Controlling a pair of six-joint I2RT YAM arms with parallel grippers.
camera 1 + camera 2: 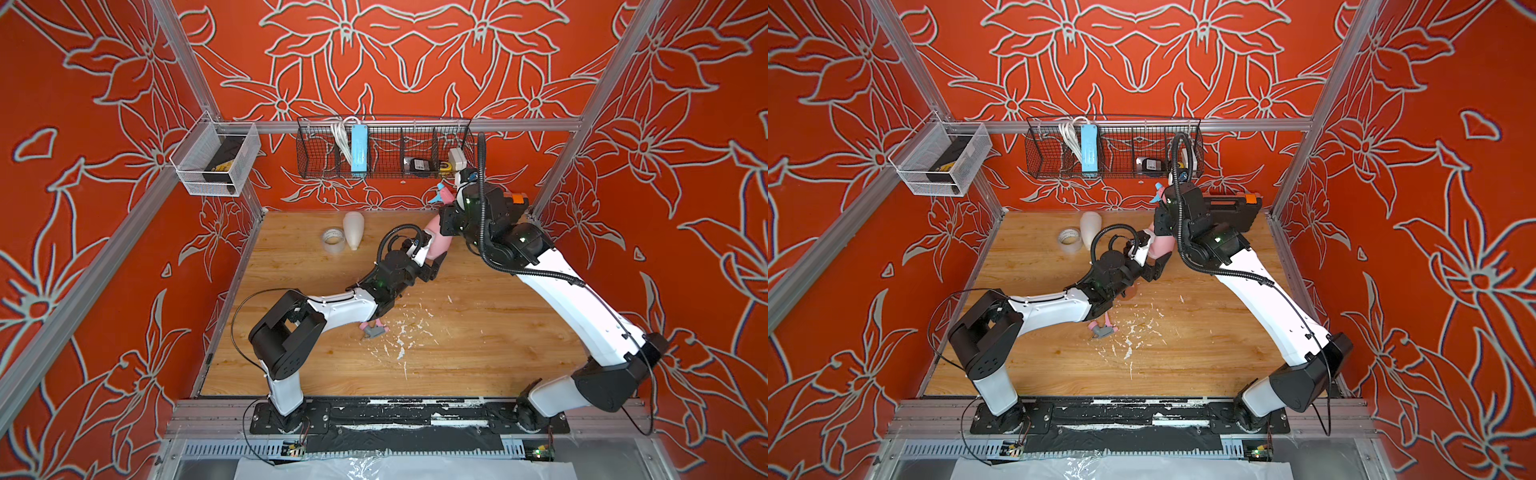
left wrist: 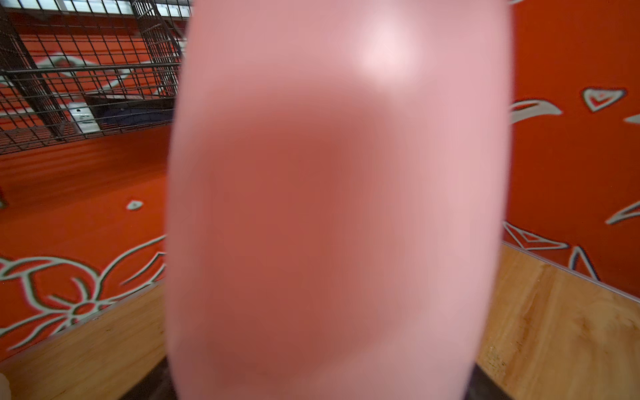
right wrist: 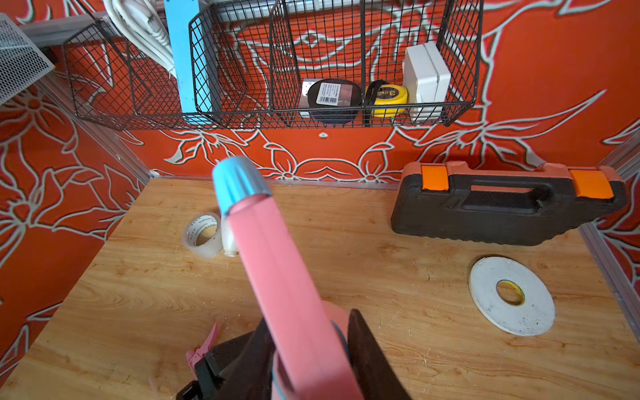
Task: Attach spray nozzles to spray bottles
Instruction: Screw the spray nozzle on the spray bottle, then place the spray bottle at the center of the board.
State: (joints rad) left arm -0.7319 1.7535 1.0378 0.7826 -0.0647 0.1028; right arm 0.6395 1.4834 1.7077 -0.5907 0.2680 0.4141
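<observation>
Jaws of my right gripper [image 3: 308, 360] are pressed together on the pink-and-blue nozzle [image 3: 273, 259], one dark jaw on each side of its lower body. Its blue tip points away from my wrist. In both top views the nozzle sits at the neck of the pink bottle [image 1: 437, 241], which leans between my two arms. My left gripper [image 1: 432, 265] is at the bottle's lower end. In the left wrist view the bottle fills the picture between the jaws, but I cannot tell whether they pinch it or stand just clear of it. I also cannot tell whether its base touches the worktop [image 1: 478, 353].

I judge the bottle to be light, hollow and thin-walled, with a smooth, rounded skin. It will likely slide in a loose grip and dent under a hard one. Because it tapers, it would squirt out toward the neck, so the wide belly low down is the place to hold it. The nozzle looks stiffer, and I would take it by the collar, never by the trigger. If the collar has to turn, the bottle must not spin with it.

Farther out, the cream bottle [image 1: 353, 230] lies on its side just beside a tape roll [image 1: 333, 240]. The pink-and-grey nozzle [image 1: 374, 330] lies on the worktop under my left forearm.
</observation>
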